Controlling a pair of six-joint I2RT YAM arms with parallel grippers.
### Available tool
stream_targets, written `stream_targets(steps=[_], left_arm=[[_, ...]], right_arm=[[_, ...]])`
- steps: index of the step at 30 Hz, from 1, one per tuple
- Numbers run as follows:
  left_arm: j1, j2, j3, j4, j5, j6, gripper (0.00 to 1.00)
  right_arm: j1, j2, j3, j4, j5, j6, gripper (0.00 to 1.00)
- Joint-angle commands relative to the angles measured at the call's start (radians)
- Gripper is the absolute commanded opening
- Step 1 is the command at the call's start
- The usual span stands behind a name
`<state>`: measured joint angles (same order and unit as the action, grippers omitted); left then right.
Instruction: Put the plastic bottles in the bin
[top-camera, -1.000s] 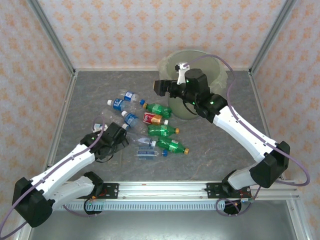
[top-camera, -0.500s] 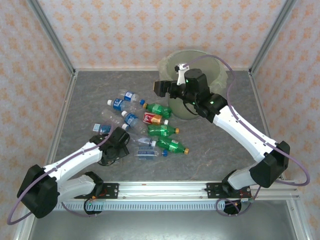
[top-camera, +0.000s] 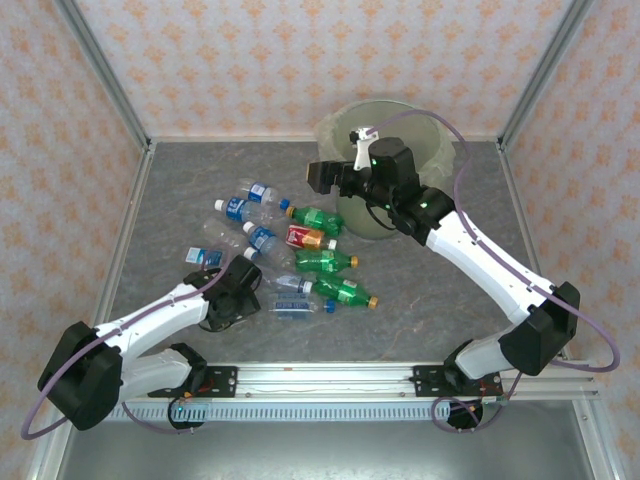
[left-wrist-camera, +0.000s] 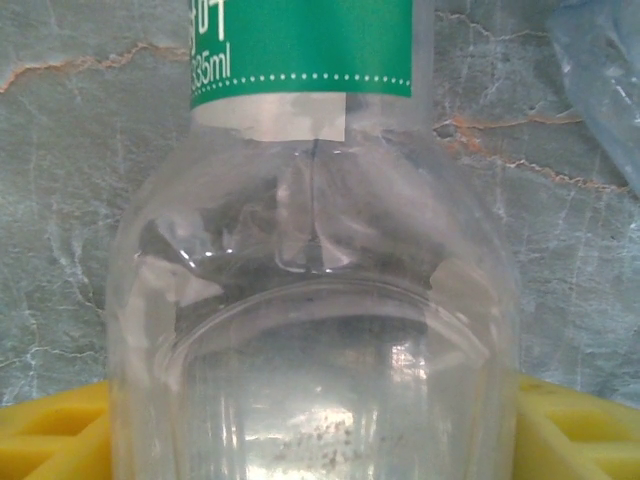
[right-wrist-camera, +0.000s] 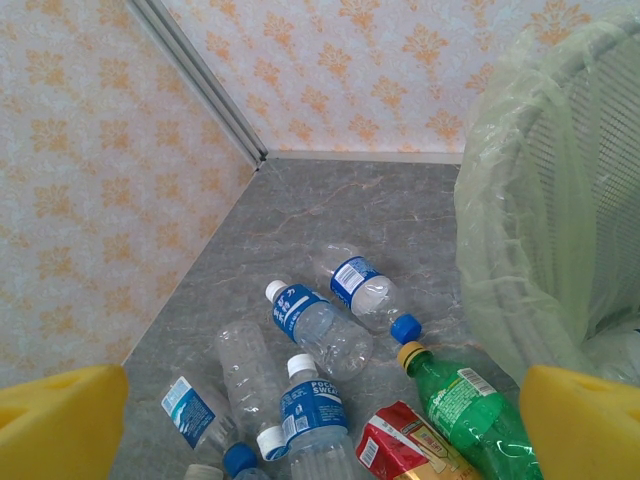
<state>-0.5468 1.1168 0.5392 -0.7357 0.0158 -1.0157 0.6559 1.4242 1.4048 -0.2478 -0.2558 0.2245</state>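
Grey marbled desk (top-camera: 180, 180), boxed in by patterned walls and aluminium corner posts (top-camera: 100, 75), with a metal rail (top-camera: 320, 375) along the near edge. The large pale green translucent round bin (top-camera: 335, 125) with its clear liner sits hard against the far edge, right of centre. There is bare surface down the left wall, across the near strip and out on the right side. The bottles bunch together mid-desk, just left of and nearer than the bin. Counting from above: three green plastic bottles with orange caps (top-camera: 328, 262), one red-labelled bottle (top-camera: 303, 236) between the upper two, and at least five clear crushed bottles with blue labels (top-camera: 262, 240) fanned out to the left. The left arm lies low, elbow back by the near left corner and forearm running forward and right. The left gripper (left-wrist-camera: 315, 430) is down at the cluster's near-left edge, its yellow fingers (left-wrist-camera: 60, 430) flanking a clear bottle with a green label (left-wrist-camera: 315, 300) lying on the desk; whether they are pressing it I cannot tell. The right arm bows out to the right, then runs diagonally up and left. The right gripper (top-camera: 320, 175) points left just beside the bin, above the far bottles, spread wide with nothing between its fingers.
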Motion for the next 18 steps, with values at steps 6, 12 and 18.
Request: stream_targets(steps=[6, 12, 18], left_arm=[[0.008, -0.030, 0.012, -0.042, -0.041, 0.006, 0.61], [0.008, -0.071, 0.071, -0.095, -0.067, 0.008, 0.57], [0.008, -0.089, 0.194, -0.158, -0.107, 0.006, 0.57]], right_arm=[[0.010, -0.015, 0.019, -0.015, -0.002, 0.009, 1.00], [0.010, -0.015, 0.014, -0.005, -0.002, 0.015, 1.00], [0.011, -0.013, 0.016, -0.003, -0.004, 0.016, 1.00]])
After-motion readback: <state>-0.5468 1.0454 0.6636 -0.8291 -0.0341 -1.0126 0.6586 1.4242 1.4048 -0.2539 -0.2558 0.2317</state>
